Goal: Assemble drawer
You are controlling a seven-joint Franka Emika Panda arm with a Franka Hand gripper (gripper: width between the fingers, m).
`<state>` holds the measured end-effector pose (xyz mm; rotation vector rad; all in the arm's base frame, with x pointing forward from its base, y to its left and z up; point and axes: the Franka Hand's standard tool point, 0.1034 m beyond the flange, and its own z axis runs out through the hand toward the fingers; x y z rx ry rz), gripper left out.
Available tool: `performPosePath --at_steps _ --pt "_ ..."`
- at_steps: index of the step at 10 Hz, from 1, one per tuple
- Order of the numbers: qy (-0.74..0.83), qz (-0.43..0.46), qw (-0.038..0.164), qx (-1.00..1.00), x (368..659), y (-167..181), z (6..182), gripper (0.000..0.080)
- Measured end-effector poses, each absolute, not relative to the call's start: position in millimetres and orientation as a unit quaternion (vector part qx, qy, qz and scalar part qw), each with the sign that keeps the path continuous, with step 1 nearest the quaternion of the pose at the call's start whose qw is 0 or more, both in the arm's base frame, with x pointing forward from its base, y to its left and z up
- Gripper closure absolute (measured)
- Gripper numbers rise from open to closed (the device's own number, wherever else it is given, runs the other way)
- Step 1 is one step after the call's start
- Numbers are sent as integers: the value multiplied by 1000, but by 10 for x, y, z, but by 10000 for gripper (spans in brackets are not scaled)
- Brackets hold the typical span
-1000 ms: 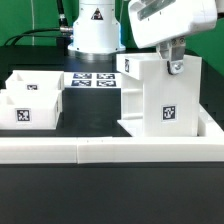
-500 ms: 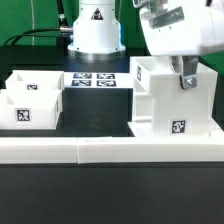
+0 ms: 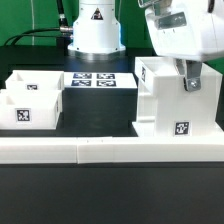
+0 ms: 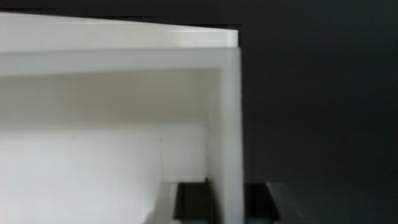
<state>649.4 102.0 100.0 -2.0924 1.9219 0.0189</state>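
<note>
The large boxy white housing (image 3: 172, 100) stands at the exterior view's right, resting on the table inside the L-shaped bar's corner, a tag on its front. My gripper (image 3: 188, 80) comes down from above and is shut on the housing's upper wall. In the wrist view the housing wall (image 4: 228, 120) runs between my two dark fingertips (image 4: 189, 205). Two small open-top trays (image 3: 30, 98) sit at the exterior view's left, tags on their fronts; their knobs do not show.
A long low white L-shaped bar (image 3: 90, 150) runs along the front and up the exterior view's right side. The marker board (image 3: 95, 81) lies at the back, before the arm's base (image 3: 93, 30). Dark cables lie at the back left.
The housing, held in my gripper, has moved toward the exterior view's right and come down from a tilt to stand nearly square in the bar's corner. The trays have not moved.
</note>
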Motion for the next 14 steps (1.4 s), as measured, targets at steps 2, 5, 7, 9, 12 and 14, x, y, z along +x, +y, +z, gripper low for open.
performPosePath --at_steps 2,5,7,9,12,14 --pt "667 3 152 -730 6508 1022 1016 663" --pt "665 -4 156 -730 6537 1022 1052 388" --pt "664 -6 157 -731 6547 1022 1064 172" --pt "651 -9 158 -743 6531 1030 1088 154" --pt "562 -8 156 -812 6226 1040 1434 150" --pt "526 -20 158 -836 6105 931 1570 150"
